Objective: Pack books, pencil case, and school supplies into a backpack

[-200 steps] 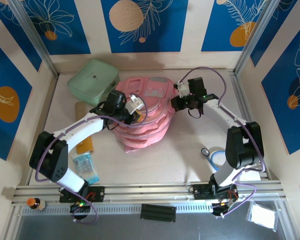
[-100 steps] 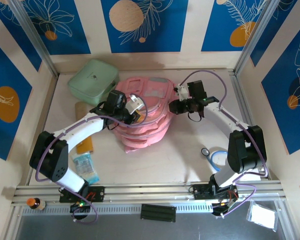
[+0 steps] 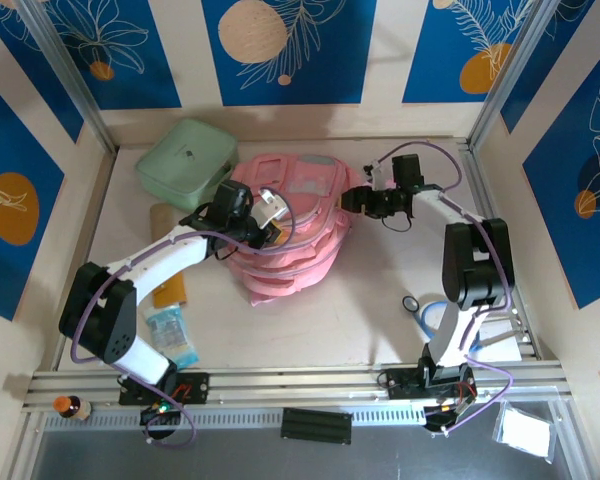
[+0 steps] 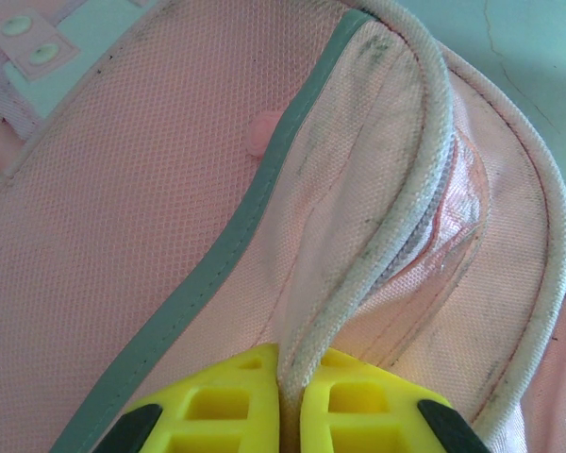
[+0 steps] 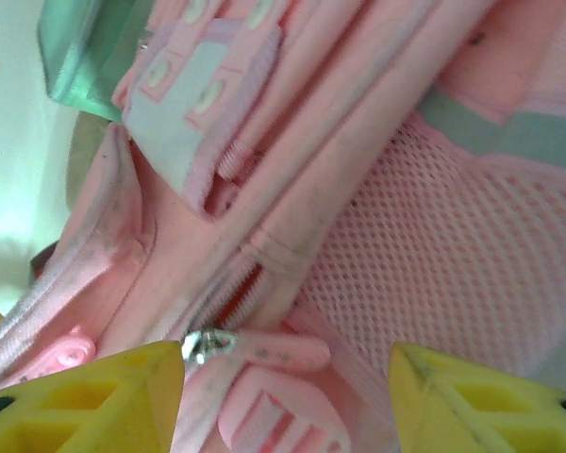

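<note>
The pink backpack [image 3: 292, 240] lies in the middle of the table. My left gripper [image 3: 266, 226] is on its left upper part, shut on a fold of its piped edge [image 4: 358, 283]; the yellow fingers [image 4: 217, 415] pinch the cord between them. My right gripper [image 3: 352, 199] is at the backpack's right side, open. In the right wrist view a metal zipper slider [image 5: 203, 344] and its pink pull tab [image 5: 288, 354] lie between the spread fingers [image 5: 94, 396], untouched. A beige-tan oblong piece [image 3: 161, 218] shows left of my left arm; whether it is the pencil case I cannot tell.
A mint-green square case [image 3: 185, 160] sits behind the backpack at the far left. A brown flat thing [image 3: 170, 292] and a clear blue packet [image 3: 171, 337] lie near my left arm's base. A small ring [image 3: 410, 303] and a blue-white round thing [image 3: 435, 316] lie at the right.
My right gripper's jaws have opened, and its arm has moved, with the elbow swinging a little left and away from its base. My left gripper has kept its hold and has not moved.
</note>
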`<action>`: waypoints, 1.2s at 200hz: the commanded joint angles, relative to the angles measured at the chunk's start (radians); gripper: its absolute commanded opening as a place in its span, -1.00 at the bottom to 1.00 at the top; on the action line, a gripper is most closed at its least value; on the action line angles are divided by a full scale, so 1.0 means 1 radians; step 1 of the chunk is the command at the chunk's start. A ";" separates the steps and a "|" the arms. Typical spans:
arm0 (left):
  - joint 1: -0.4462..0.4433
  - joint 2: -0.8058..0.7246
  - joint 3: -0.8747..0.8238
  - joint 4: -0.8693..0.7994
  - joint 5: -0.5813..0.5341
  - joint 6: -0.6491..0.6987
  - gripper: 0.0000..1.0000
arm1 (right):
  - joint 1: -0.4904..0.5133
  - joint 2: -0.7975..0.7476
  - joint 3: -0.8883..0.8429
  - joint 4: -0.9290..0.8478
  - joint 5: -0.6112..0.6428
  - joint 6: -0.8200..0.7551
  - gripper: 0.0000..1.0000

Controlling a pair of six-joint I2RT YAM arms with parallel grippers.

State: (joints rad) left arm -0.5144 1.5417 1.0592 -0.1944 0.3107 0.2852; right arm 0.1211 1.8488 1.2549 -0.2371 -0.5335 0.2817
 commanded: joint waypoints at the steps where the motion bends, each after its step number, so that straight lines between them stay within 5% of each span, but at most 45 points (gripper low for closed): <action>1: 0.016 0.001 0.033 0.024 0.015 -0.030 -0.78 | 0.003 0.062 0.076 0.055 -0.144 0.061 0.25; 86: 0.016 0.004 0.033 0.009 -0.030 -0.018 -0.78 | 0.039 0.106 0.075 0.014 -0.240 0.023 0.28; 133: 0.019 -0.001 0.028 -0.050 -0.113 0.028 -0.81 | 0.014 0.018 0.019 0.000 -0.259 -0.020 -0.02; 206: 0.022 -0.011 0.016 -0.032 -0.061 0.017 -0.80 | 0.023 -0.006 0.005 -0.059 -0.253 -0.095 -0.37; 240: 0.022 -0.014 0.017 -0.028 -0.047 0.015 -0.80 | 0.036 0.003 0.019 -0.101 -0.135 -0.122 -0.32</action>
State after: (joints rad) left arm -0.5144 1.5417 1.0592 -0.2272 0.2592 0.3153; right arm 0.1432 1.8668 1.2655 -0.2737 -0.7322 0.2039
